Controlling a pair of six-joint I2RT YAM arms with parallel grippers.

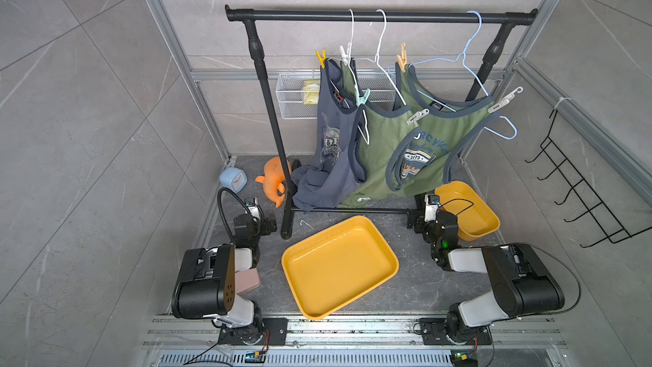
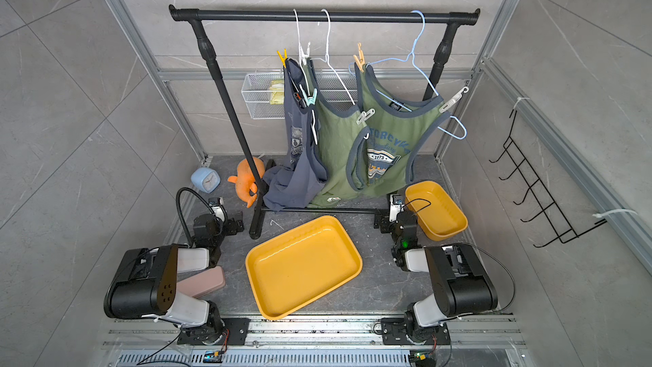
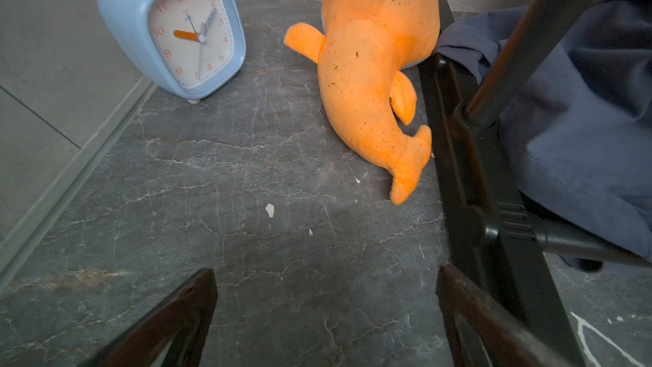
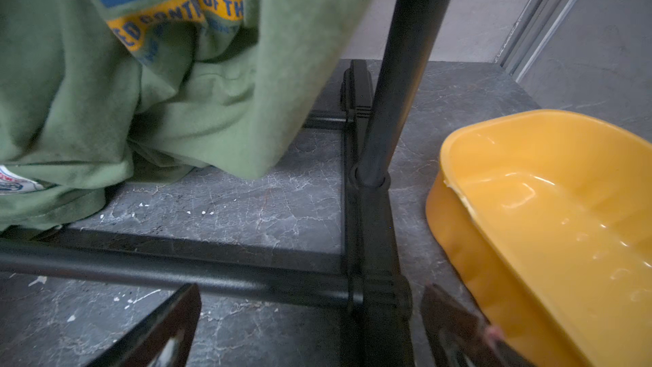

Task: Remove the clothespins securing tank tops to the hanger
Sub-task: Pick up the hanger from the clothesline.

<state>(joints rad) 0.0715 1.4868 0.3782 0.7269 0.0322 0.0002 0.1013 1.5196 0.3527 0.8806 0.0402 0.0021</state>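
Olive-green cotton tank top, right of centre in a top view, carries the printed numeral "1973". Left gripper and right gripper gape wide, holding nothing.

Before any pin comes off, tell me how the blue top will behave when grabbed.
The blue top hangs in loose folds, its hem bunched over the rack's bottom bar, so it is probably floppy and will sag around a grip. It looks like thin cloth, so likely light. Pinned by the yellow pin at one strap, it may slip down once unpinned.
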